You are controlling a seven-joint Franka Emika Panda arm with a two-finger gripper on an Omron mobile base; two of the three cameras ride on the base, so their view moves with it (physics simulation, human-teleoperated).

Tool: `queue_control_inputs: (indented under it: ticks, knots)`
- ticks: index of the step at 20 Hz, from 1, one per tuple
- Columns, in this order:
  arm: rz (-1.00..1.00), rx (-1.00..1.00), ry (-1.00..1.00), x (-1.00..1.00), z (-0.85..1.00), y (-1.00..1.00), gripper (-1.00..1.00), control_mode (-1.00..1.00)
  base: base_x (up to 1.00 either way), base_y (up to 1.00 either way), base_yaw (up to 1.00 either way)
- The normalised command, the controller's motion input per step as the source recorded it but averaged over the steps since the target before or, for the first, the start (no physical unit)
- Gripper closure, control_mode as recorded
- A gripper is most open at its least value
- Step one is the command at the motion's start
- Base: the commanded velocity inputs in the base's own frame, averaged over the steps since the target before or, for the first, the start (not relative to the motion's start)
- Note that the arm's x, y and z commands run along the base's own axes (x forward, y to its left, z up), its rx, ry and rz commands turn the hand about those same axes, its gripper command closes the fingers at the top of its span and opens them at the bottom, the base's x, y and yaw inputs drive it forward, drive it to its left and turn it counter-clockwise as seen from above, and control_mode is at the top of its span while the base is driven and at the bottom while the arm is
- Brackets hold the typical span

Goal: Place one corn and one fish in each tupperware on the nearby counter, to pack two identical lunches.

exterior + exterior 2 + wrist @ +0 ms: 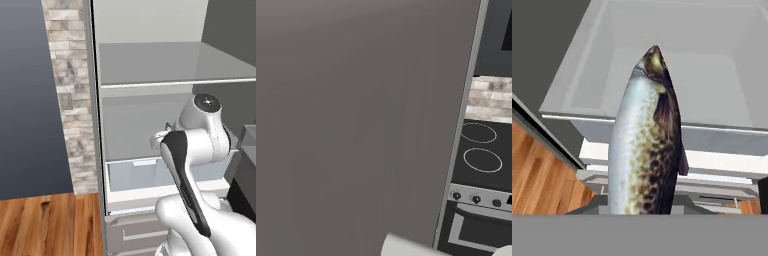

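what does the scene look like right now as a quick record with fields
held item: slim olive-brown speckled fish with pale belly, standing up from the gripper in the hand view
gripper: shut on the fish
behind the fish: clear glass shelf inside the fridge
arm: white robot arm reaching into the open fridge, below the grey fridge shelf
floor: brown wooden floor
to the side: black stovetop with ring burners

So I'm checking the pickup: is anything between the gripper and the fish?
No. In the hand view the fish rises straight from the gripper, shut on it, with nothing between. Behind it lies the fridge's glass shelf.
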Motion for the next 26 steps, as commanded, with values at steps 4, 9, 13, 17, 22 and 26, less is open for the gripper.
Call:
queue_control_inputs:
  ticks: [4,9,13,17,22,26]
  knots:
    - [0.05,-0.02,0.09,-0.08,-0.13,0.22,1.0,-1.0,0.0,0.0,0.0]
    - [0.0,0.0,0.0,0.0,0.0,0.0,1.0,1.0,-0.94,0.39,-0.18]
    - [0.0,0.0,0.0,0.0,0.0,0.0,1.0,1.0,-1.0,0.43,-0.63]
    - [0.0,0.0,0.0,0.0,0.0,0.0,1.0,1.0,-0.68,0.39,-0.86]
    - [0.0,0.0,0.0,0.0,0.0,0.0,1.0,1.0,-0.39,0.28,-0.94]
    - [0.0,0.0,0.0,0.0,0.0,0.0,1.0,1.0,-0.52,0.43,-0.87]
